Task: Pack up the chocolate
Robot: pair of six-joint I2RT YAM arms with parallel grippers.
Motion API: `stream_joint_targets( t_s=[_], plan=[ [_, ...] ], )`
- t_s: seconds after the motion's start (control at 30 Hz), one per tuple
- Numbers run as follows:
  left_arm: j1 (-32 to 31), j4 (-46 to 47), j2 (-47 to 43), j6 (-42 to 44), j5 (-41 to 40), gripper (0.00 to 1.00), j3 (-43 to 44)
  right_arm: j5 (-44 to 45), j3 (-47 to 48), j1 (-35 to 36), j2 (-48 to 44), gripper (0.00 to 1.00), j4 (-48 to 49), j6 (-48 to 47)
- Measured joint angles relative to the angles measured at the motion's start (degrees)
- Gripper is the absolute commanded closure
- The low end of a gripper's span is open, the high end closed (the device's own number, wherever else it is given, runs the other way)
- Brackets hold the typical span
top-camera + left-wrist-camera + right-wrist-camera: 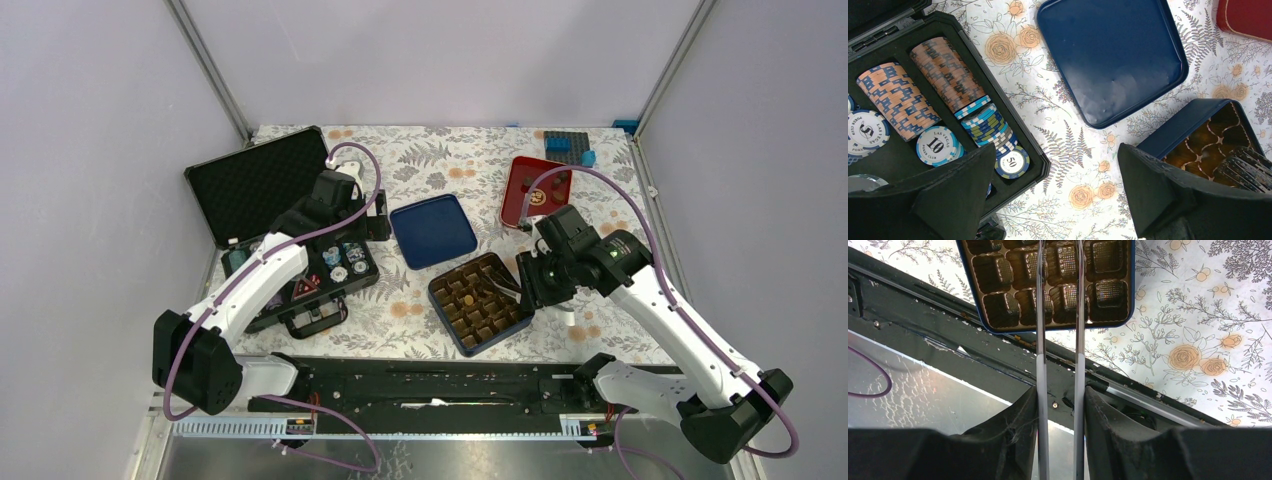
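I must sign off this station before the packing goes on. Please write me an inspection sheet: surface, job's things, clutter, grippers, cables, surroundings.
Surface: floral cloth on the table; no spill seen.
Job's things: chocolates in the red tray; blue tin open, the cells of its grid insert seen from the right wrist are empty; lid beside it.
Clutter: open poker chip case; blue blocks at the far edge.
Grippers: left gripper open, empty, over the case's corner; right gripper shut on metal tongs reaching over the insert.
Cables: a purple cable looped along each arm.
Surroundings: plain walls; metal frame posts in the corners, a black rail along the front.
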Motion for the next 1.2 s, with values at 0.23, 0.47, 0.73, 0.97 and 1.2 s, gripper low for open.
stream_joint_targets(
  t_s=[0.23,0.47,0.73,0.97,1.2],
  plan=[
    [0.0,0.02,0.0,-0.02,0.02,0.01,0.0,0.13,0.0,0.13,0.0,0.78,0.02,0.17],
    [0.0,0.04,0.0,0.0,0.02,0.01,0.0,1.7,1.36,0.17,-0.28,0.88,0.31,1.31],
    [0.0,0.61,0.0,-0.07,0.26,0.01,-0.22,14.27,9.55,0.28,2.19,0.82,4.85,2.95],
    [0.0,0.92,-0.42,-0.11,0.48,0.01,-0.81,20.5,10.34,-8.68,10.51,0.77,16.09,1.44],
    [0.0,0.96,-1.57,0.15,0.48,0.01,-0.81,21.7,4.42,-16.0,16.09,0.72,27.5,0.13]
  ],
)
